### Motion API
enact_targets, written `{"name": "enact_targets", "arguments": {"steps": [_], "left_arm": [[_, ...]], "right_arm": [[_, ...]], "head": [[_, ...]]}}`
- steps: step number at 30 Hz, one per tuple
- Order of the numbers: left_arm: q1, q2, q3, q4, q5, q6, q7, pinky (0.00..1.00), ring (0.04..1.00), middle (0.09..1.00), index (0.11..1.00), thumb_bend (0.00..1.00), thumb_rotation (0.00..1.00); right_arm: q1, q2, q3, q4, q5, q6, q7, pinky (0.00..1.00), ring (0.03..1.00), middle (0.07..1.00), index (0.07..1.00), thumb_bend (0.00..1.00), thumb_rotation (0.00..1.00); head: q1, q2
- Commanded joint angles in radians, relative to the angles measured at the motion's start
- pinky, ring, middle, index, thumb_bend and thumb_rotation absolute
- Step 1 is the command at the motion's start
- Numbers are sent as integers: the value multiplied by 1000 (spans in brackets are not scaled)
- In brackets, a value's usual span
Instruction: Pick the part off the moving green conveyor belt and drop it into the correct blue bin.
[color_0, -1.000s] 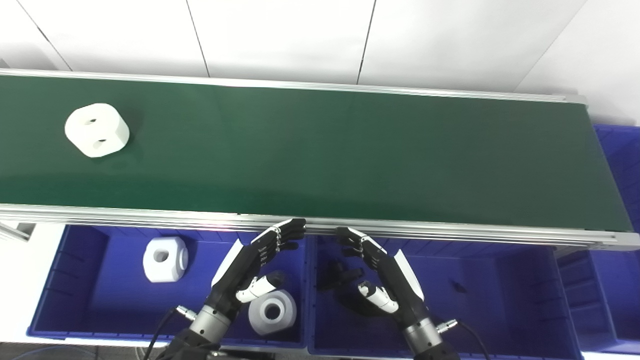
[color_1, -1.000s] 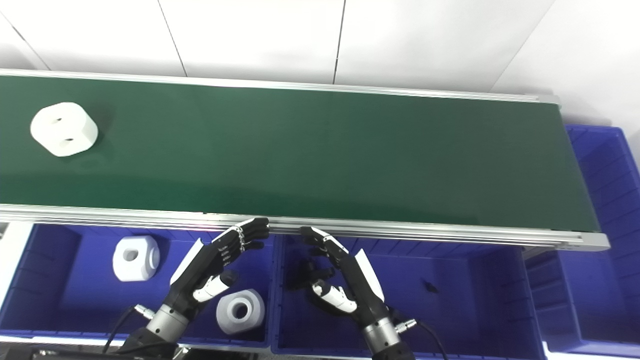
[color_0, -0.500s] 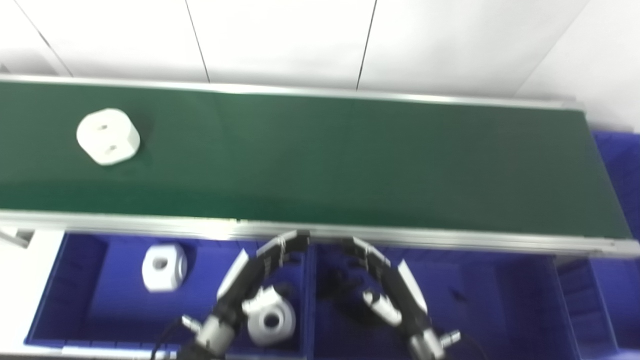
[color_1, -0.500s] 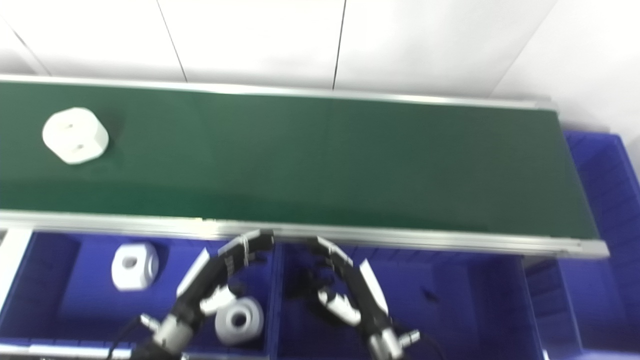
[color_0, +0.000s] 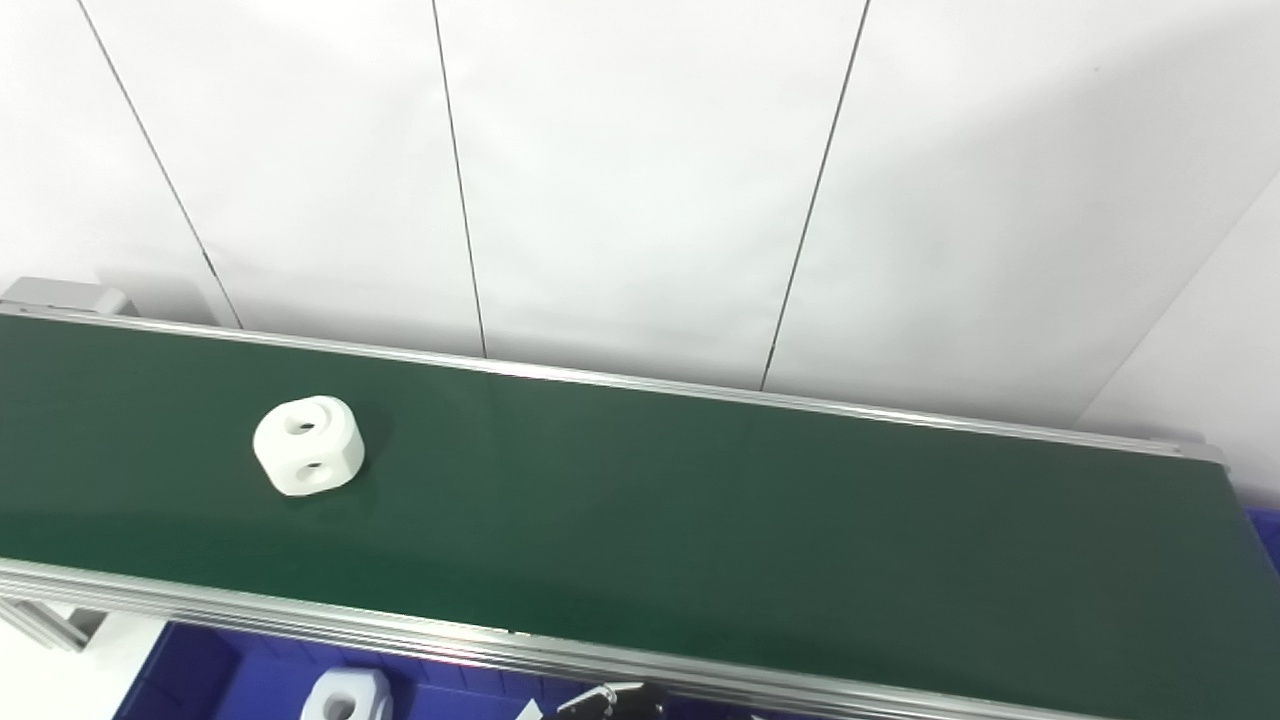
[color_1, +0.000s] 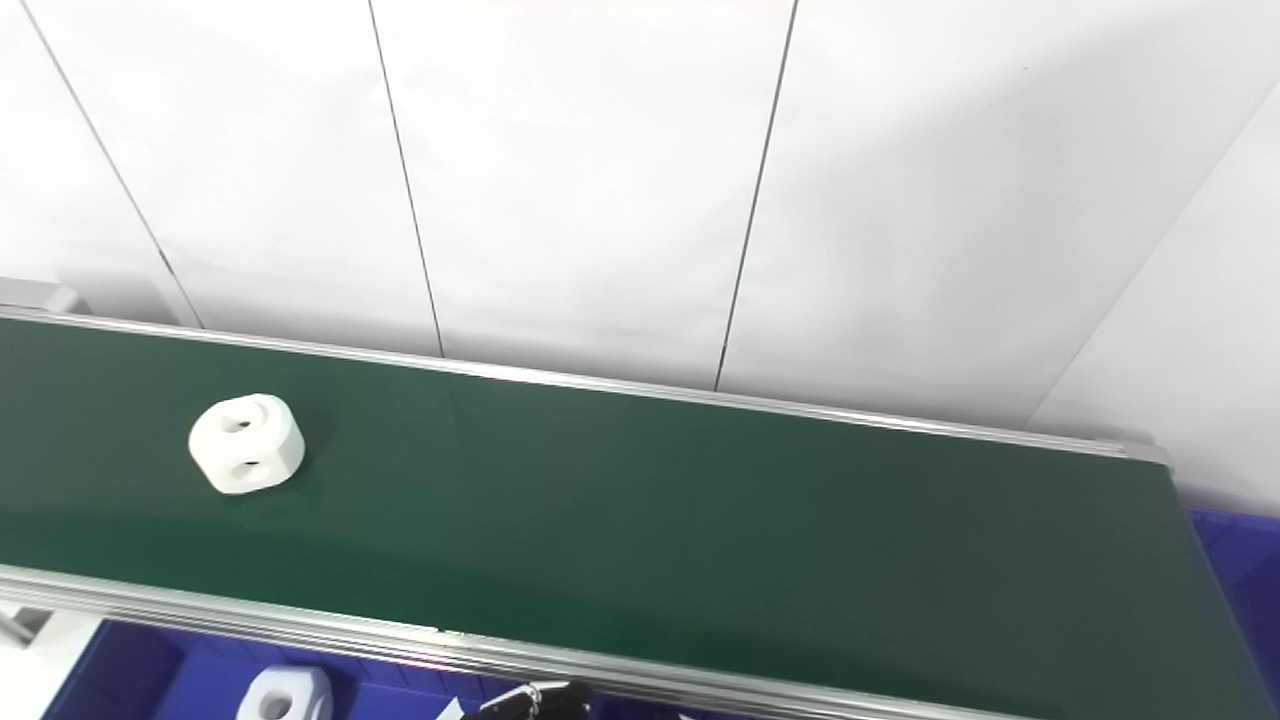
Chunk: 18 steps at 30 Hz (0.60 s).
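The long green conveyor belt (color_0: 700, 520) ran just beyond the left hand (color_0: 610, 700), whose dark fingertips alone showed, grip unreadable; the white rounded two-holed plastic part (color_0: 308, 445) lay on the belt well beyond and leftward of it; right hand unseen

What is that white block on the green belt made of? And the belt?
The white block looks like matte plastic: smooth, evenly white, rounded corners, two clean round holes. The green belt looks like rubbery sheet with a faint sheen, though I can't be sure.
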Motion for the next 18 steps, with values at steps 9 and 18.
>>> {"name": "enact_targets", "arguments": {"steps": [9, 18], "left_arm": [[-19, 27, -59, -19, 10, -28, 52, 720, 772, 773, 761, 837, 835], [-20, 38, -91, -41, 22, -28, 97, 714, 777, 778, 767, 830, 825]], "right_arm": [[6, 14, -42, -32, 23, -50, 51, 708, 806, 844, 804, 927, 929], [19, 15, -68, -54, 13, -50, 76, 731, 831, 868, 830, 923, 956]], "head": [[63, 24], [86, 45]]}}
